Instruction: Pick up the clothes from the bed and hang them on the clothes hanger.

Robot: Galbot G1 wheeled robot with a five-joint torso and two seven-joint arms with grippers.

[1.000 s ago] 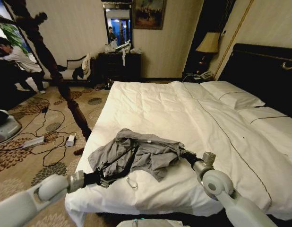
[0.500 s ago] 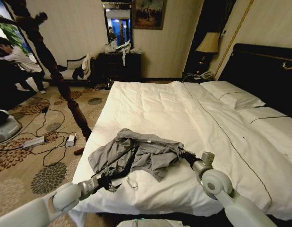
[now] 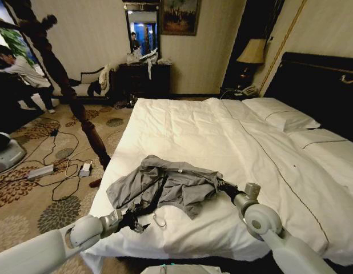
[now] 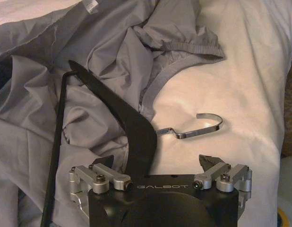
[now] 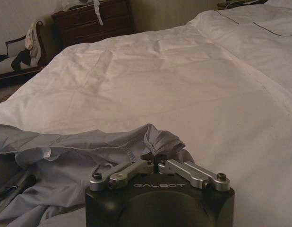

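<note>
Shirt [image 3: 165, 185]: crumpled in a heap near the foot edge of the bed [image 3: 222, 131], at about 6 o'clock of the white duvet, creased and bunched.
Hanger [image 4: 120, 123]: black, lying partly over and partly under the grey cloth, silver hook [image 4: 195, 127] resting bare on the duvet at about 3 o'clock of the hanger body.
Left gripper [image 4: 160, 163]: at 7 o'clock of the shirt, low over the bed edge, fingers spread wide, holding nothing; hanger's broad shoulder running down between them.
Right gripper [image 5: 158, 158]: at 3 o'clock of the shirt, fingers drawn together and pinching a raised fold of grey cloth.
Risk, hanger: thin, flat and slick on soft bedding, likely to slide or tip out of a closing pinch; a grab slightly off could catch cloth together with the plastic.
Risk, cloth: thin fabric held by one small fold, apt to slip free or drag the hanger along if pulled while the bar lies tangled in the folds.
Risk, hook: free on the duvet near the edge, could snag the sleeve cuff [image 4: 193, 45] close by.
Writing: "GALBOT" on both gripper bodies in the wrist views.
Garment tag [image 4: 90, 5]: small and white, print too small to read.
</note>
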